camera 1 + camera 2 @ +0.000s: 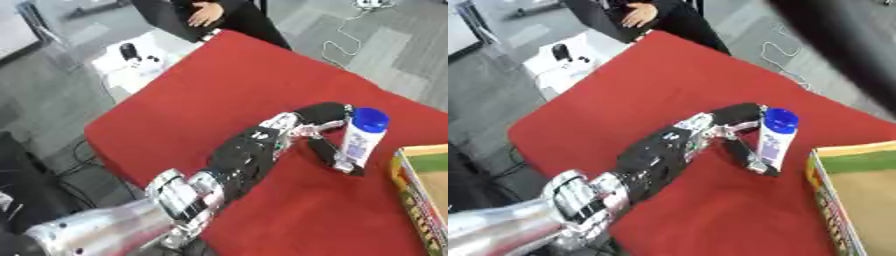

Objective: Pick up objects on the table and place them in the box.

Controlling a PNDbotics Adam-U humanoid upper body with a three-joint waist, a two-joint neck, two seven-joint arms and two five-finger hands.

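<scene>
A white bottle (360, 140) with a blue cap stands upright on the red table (227, 80), just left of the box (859, 190). My left hand (302, 131) reaches in from the lower left; its fingers (325, 111) curl behind the bottle near the cap, and the thumb (331, 154) lies against its lower part. The box is cardboard with a green and yellow printed rim and sits at the right edge, its inside brown. My right hand shows in neither view.
The table's left edge drops to a grey floor with a white device (131, 57) and cables (341, 42). A dark blurred shape (842, 40) crosses the upper right of the right eye view.
</scene>
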